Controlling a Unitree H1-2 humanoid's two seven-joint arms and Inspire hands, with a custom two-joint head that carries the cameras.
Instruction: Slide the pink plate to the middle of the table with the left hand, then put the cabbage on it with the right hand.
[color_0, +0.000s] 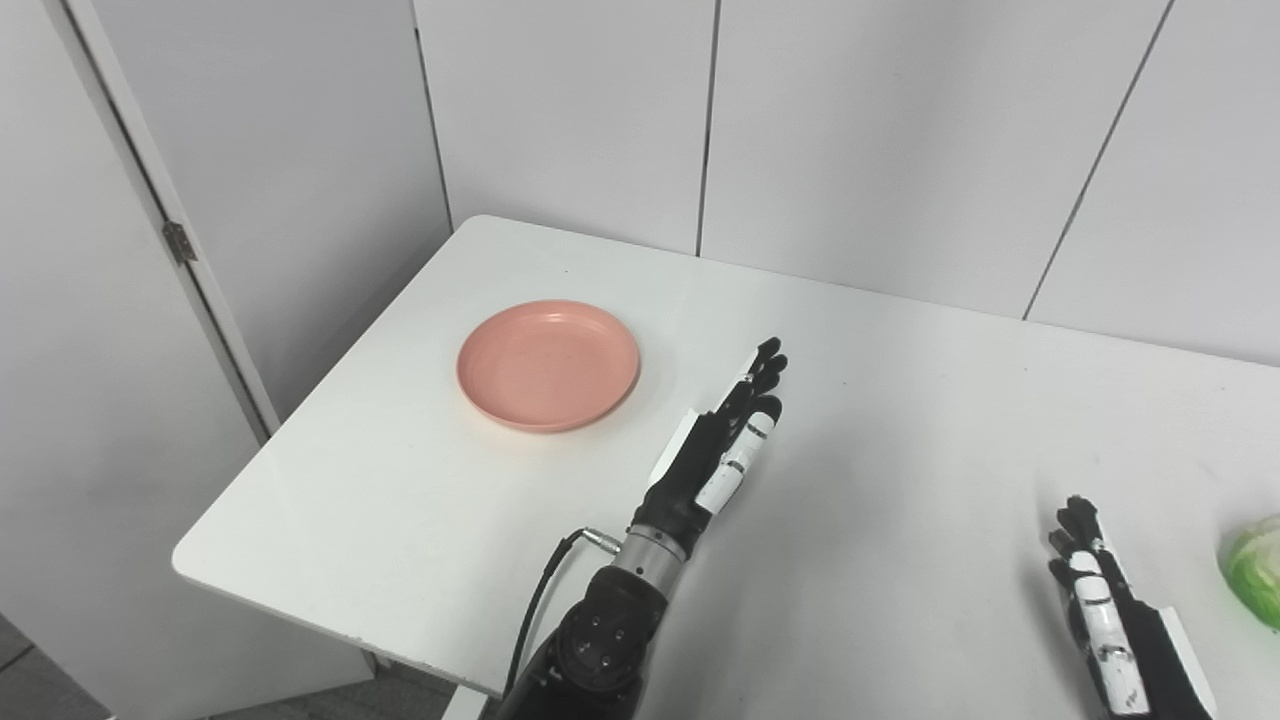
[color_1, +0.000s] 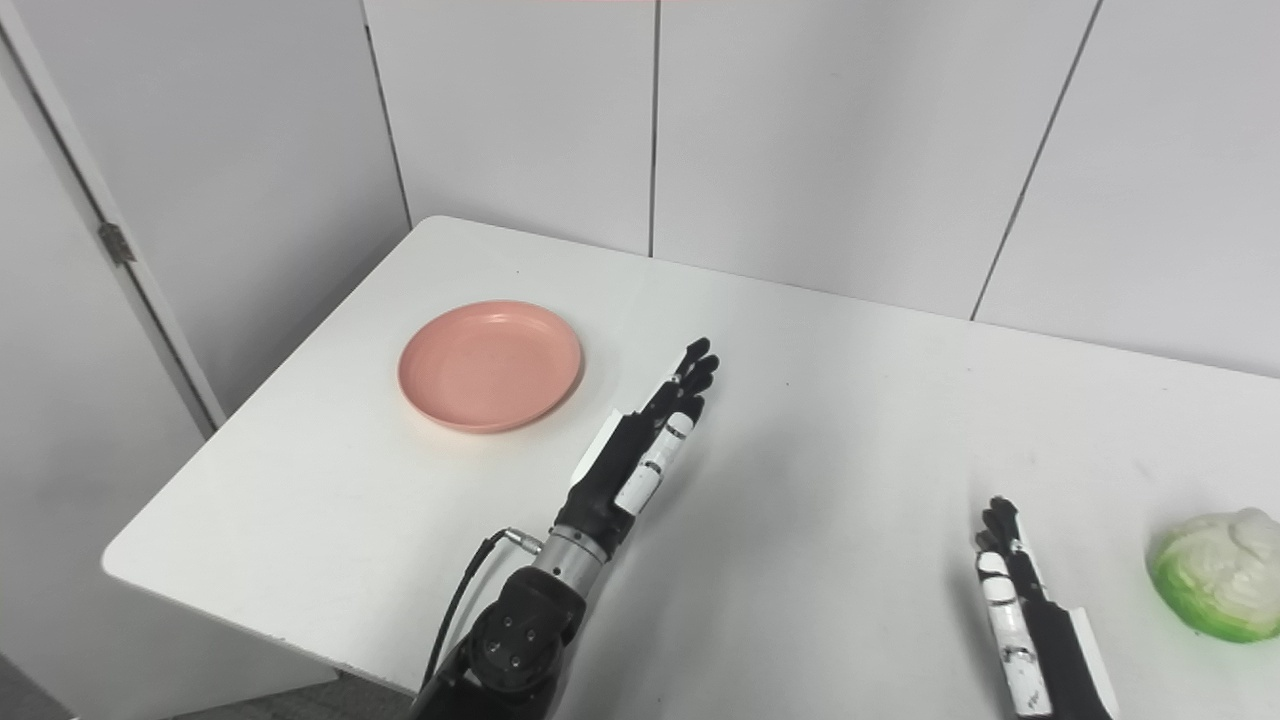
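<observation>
Pink plate (color_0: 548, 364) lying flat and empty toward the far left corner of the tabletop (color_0: 900, 440), well short of the middle and untouched. Judged from that: first step not yet begun, slide yet to be made. Tabletop white, bare between the plate and the cabbage, backed by pale wall panels along the far edge. Left hand (color_0: 728, 436) raised over the middle of the tabletop, just right of the plate and apart from it, fingers straight and stretched toward the far edge, gripping nothing. Right hand (color_1: 1020, 600) low near the front edge toward the right, only partly in view at the bottom of both pictures, fingers extended and upright, nothing held, well apart from the left hand. Cabbage (color_1: 1216, 574) resting on the tabletop close to the right edge, pale green and white, just right of the right hand and not touching it; cut off by the frame in the left eye view, nearly whole in the right eye view. Next move, by this reading: left hand carried leftward and lowered to the plate's far or left rim, fingers laid against or over the rim, then a steady draw toward the middle without tipping the shallow plate or letting it skid past. Cabbage step for the right hand only afterward, once the plate sits centred.
</observation>
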